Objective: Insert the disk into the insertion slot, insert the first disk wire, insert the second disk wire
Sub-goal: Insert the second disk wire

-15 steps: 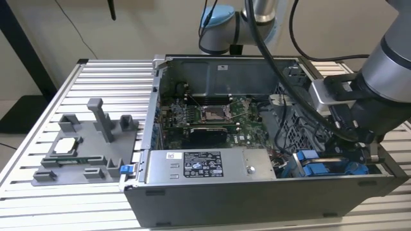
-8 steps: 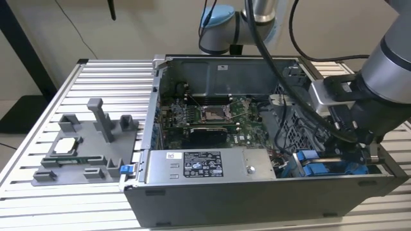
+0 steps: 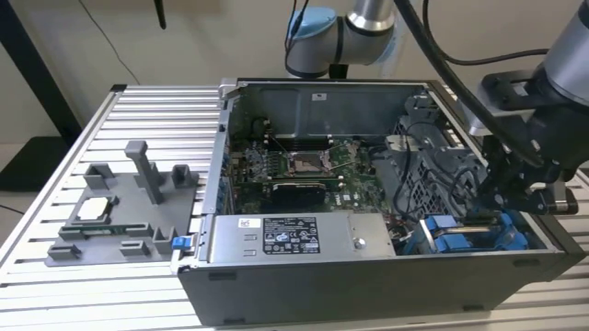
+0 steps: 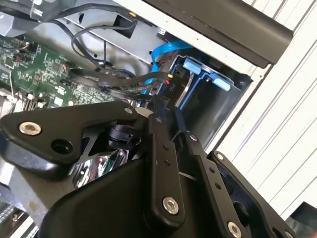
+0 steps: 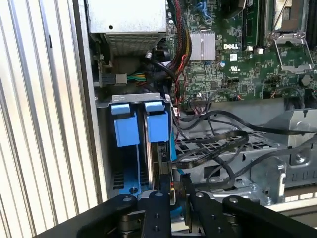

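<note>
The claw (image 5: 171,191) stands at the rear edge of the disk (image 5: 159,148), which already sits upright inside the slot (image 5: 130,163), between the blue rails; in the first wrist view its fingers (image 5: 187,186) are open near a black wire (image 5: 213,148) just where this wire meets the disk. The claw is open, so the fingers do not grip the plug. In the second wrist view the claw (image 4: 166,106) points into the same bay, with a bundle of black cables (image 4: 133,84) and a blue cable (image 4: 166,49) running to it. In the exterior view the claw (image 3: 501,200) is low in the corner of the open case (image 3: 368,276) on the exterior view's right, near the blue carriers (image 3: 460,241). So I judge that the first step is done, and the step in hand is one of the two wire insertions; which one I cannot say. The insertion, in my judgement, calls for a straight, gentle push along the connector's axis, with the plug kept square to the port. The case rests on a ribbed tabletop (image 3: 138,124), beside a grey fixture (image 3: 129,207).
</note>
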